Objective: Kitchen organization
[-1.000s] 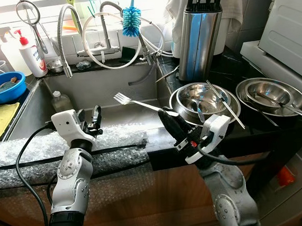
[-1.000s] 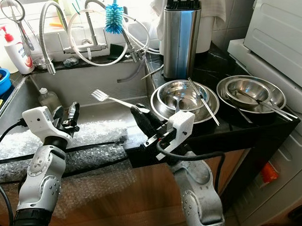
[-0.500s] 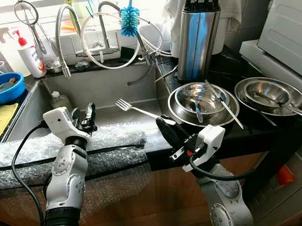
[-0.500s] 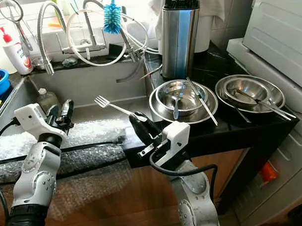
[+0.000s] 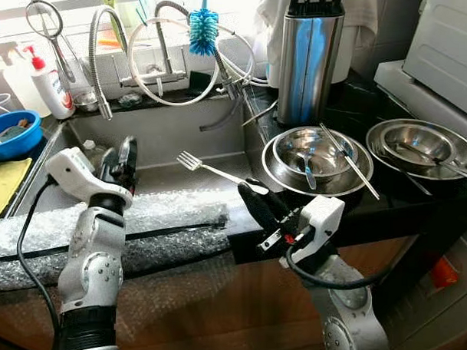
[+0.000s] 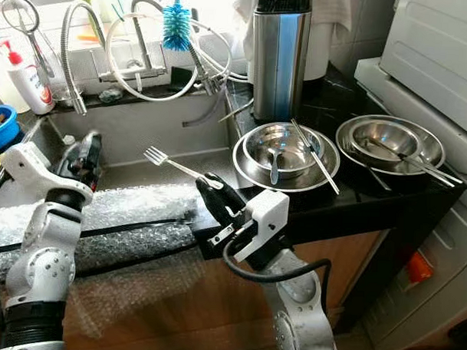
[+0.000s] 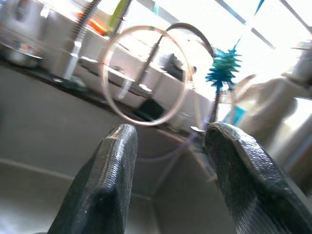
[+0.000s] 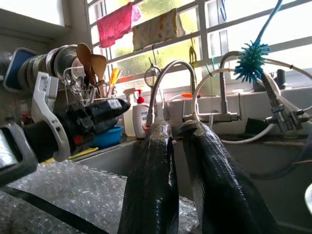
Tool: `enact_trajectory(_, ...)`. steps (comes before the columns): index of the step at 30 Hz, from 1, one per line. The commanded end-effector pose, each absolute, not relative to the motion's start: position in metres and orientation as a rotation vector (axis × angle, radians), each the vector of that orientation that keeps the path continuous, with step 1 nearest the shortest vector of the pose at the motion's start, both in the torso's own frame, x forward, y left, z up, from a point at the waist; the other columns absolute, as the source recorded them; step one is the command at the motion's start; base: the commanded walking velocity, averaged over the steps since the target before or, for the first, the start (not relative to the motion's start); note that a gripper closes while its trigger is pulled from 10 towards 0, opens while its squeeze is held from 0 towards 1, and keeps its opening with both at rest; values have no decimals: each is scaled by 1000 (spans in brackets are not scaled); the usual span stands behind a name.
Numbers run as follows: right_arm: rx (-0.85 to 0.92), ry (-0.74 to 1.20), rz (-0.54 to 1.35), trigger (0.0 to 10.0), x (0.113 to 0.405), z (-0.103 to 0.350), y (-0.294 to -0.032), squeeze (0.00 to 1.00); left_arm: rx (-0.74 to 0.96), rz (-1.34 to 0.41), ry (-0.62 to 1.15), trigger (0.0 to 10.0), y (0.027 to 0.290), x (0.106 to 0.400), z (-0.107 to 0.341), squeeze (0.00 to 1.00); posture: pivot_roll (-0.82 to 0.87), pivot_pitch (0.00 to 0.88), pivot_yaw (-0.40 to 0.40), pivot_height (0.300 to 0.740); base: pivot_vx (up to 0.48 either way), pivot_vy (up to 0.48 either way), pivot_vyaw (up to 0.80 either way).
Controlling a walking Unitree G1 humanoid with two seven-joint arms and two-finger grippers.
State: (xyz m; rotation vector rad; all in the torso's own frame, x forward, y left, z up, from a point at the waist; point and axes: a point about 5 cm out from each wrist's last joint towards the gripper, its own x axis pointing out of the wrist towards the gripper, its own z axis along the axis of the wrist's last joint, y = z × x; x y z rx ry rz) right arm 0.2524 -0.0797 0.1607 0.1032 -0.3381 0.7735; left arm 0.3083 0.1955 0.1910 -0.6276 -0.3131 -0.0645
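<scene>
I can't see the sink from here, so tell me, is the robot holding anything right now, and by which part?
The right gripper holds the fork by its handle end, tines out over the sink. The left gripper is open and holds nothing.

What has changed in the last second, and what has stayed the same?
The left gripper moved toward the robot's left and rose over the sink, fingers open. The right gripper stayed clamped on the fork, drawing back slightly. The bowls did not move.
</scene>
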Motion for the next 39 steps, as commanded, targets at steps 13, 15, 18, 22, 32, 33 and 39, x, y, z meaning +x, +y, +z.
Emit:
enact_trajectory(13,-25,-397,708,10000,258,164,-74,0,-706,-259,-201,10000,176,304,186,0,-96,0,143,740,0,0,0)
enact_trajectory(15,-28,-400,705,10000,258,164,-73,0,-728,-264,-186,10000,175,304,184,0,-97,0,146,740,0,0,0)
enact_trajectory(18,-45,-410,694,10000,259,165,-73,0,-768,-282,-153,10000,172,304,182,0,-97,0,146,740,0,0,0)
enact_trajectory(22,-46,-414,697,10000,259,165,-72,0,-771,-284,-131,10000,170,306,180,1000,-96,0,148,740,0,0,0)
enact_trajectory(32,-34,-436,758,10000,257,169,-63,0,-931,-313,-128,10000,161,307,185,0,-98,0,148,740,0,0,0)
enact_trajectory(33,-34,-445,779,10000,255,171,-61,0,-937,-311,-121,10000,160,307,184,0,-97,0,147,740,0,0,0)
enact_trajectory(39,-26,-450,792,10000,255,173,-58,0,-951,-313,-112,10000,160,305,183,0,-94,0,145,740,0,0,0)
